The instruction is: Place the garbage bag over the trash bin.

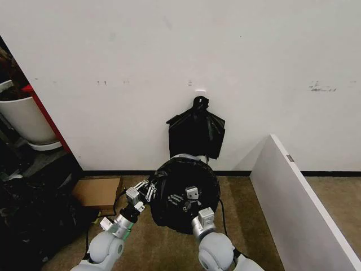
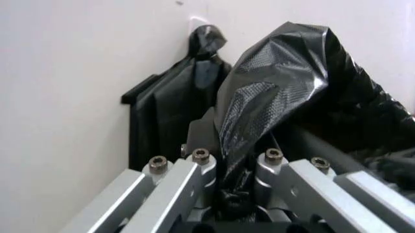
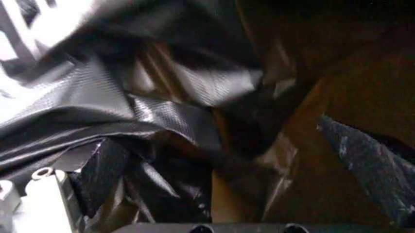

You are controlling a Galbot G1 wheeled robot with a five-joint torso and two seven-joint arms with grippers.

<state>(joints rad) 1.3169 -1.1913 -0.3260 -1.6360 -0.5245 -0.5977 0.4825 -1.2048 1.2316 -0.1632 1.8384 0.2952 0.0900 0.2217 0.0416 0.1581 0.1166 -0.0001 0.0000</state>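
The trash bin (image 1: 182, 156) stands on the floor against the wall, with only a pale strip of its rim showing at the far side. The glossy black garbage bag (image 1: 169, 212) is draped over and into it. My left gripper (image 1: 145, 191) is at the bin's left edge, shut on a bunched fold of the bag. In the left wrist view that fold of the garbage bag (image 2: 279, 82) rises from between the left gripper (image 2: 236, 160). My right gripper (image 1: 185, 199) is down inside the bin's mouth, amid crumpled folds of the garbage bag (image 3: 162, 121).
A knotted bunch of black bags (image 1: 196, 132) hangs on the wall just behind the bin. A cardboard box (image 1: 97, 192) lies to the left, with dark clutter and a white pot (image 1: 22, 116) beyond. A white panel (image 1: 299, 203) slants along the right.
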